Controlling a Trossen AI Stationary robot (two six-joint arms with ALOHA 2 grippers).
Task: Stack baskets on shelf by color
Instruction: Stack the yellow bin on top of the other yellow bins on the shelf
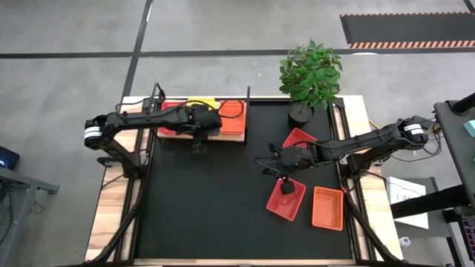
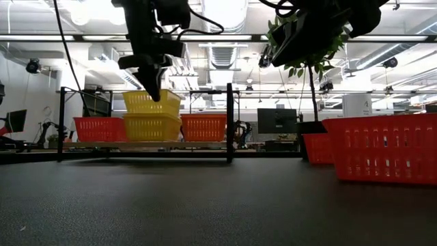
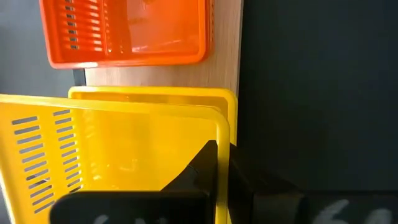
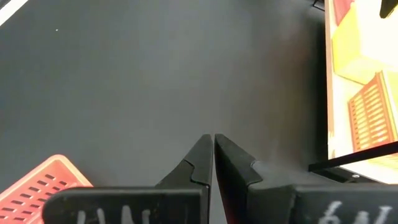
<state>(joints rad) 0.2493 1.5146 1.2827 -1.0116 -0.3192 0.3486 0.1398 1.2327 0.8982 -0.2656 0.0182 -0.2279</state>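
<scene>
The shelf (image 1: 236, 136) lies at the mat's far left and carries a pinkish-red basket (image 2: 99, 128), a yellow basket (image 2: 151, 127) and an orange basket (image 2: 203, 128). A second yellow basket (image 2: 151, 102) sits slightly tilted above the first one. My left gripper (image 1: 199, 122) is shut on it. My right gripper (image 1: 285, 180) hovers shut over a pinkish-red basket (image 1: 286, 199) on the mat, touching nothing. An orange basket (image 1: 328, 208) lies on the mat beside that one. Another pinkish-red basket (image 1: 299, 136) is partly hidden under the right arm. My left gripper pinches the upper yellow basket's near side wall at its rim (image 3: 222, 140). One finger (image 3: 198, 163) is inside the basket and the other is outside. The fingers point down from above. The basket is tilted over the lower yellow basket (image 3: 155, 94); whether it rests on it I cannot tell.
A potted plant (image 1: 310, 74) stands at the far edge, right of the shelf. Black shelf posts (image 2: 229, 123) rise at the shelf's corners. The black mat (image 1: 208, 208) is bare across its middle and near left. Wooden table edges run along both sides.
</scene>
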